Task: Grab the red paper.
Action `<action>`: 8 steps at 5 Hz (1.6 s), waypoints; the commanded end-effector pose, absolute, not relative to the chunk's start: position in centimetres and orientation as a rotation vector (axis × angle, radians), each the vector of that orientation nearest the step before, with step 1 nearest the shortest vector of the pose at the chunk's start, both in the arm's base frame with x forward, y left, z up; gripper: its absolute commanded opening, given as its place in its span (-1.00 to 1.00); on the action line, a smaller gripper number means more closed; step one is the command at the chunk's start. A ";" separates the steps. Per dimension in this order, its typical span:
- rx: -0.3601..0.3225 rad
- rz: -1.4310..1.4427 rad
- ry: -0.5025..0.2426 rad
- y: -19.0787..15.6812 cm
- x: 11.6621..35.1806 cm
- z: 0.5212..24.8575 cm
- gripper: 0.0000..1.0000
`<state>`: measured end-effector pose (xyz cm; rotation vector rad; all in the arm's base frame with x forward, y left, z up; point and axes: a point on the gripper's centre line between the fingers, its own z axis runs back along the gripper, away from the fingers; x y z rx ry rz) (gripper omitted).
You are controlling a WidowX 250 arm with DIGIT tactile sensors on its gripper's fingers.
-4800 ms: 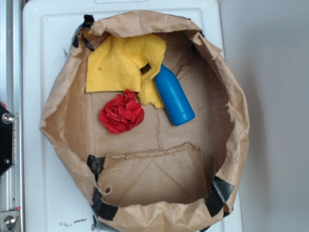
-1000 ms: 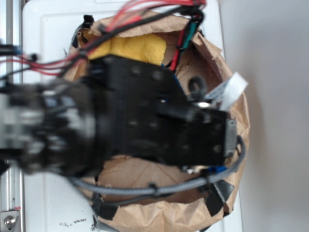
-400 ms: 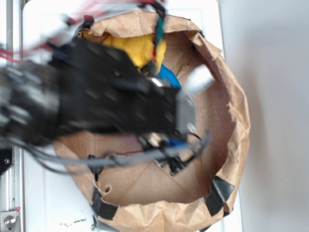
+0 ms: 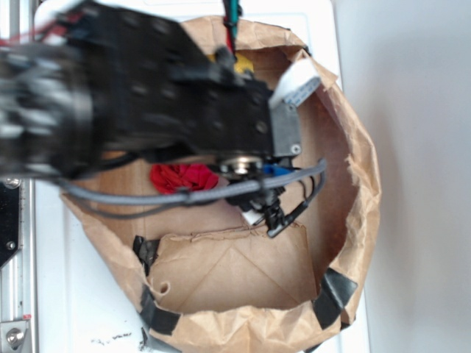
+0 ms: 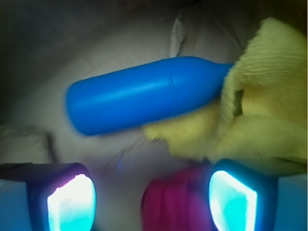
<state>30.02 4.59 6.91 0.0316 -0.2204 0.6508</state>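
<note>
Exterior view: the black arm (image 4: 147,95) enters from nine o'clock and covers the upper half of the brown paper bag (image 4: 353,220), which lies open on a white surface (image 4: 66,279). The arm is motion-blurred. A grey cable (image 4: 184,195) loops beneath it. The red paper (image 4: 184,176) shows just below the arm body, on the bag floor left of centre, partly hidden by the arm and the cable. A sliver of the yellow cloth (image 4: 239,65) shows toward twelve o'clock.

Wrist view: the gripper (image 5: 151,197) has its jaws spread apart, with one lit finger (image 5: 72,199) at seven o'clock and the other at five o'clock. The red paper (image 5: 175,202) sits at six o'clock in the gap, close against the five o'clock finger; whether it touches cannot be told. Nothing is clamped. The blue bottle (image 5: 144,94) lies on its side across the centre, its narrow end toward three o'clock and overlapped there by the yellow cloth (image 5: 264,110). The cloth fills the three o'clock side and its lower edge reaches the red paper. The picture is soft and tinted.
</note>
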 end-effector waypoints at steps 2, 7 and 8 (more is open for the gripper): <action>0.078 0.604 -0.281 4.1 27.9 6.6 1.00; 0.068 0.563 -0.281 4.4 30.1 7.2 1.00; 0.079 0.535 -0.283 4.5 25.9 6.3 1.00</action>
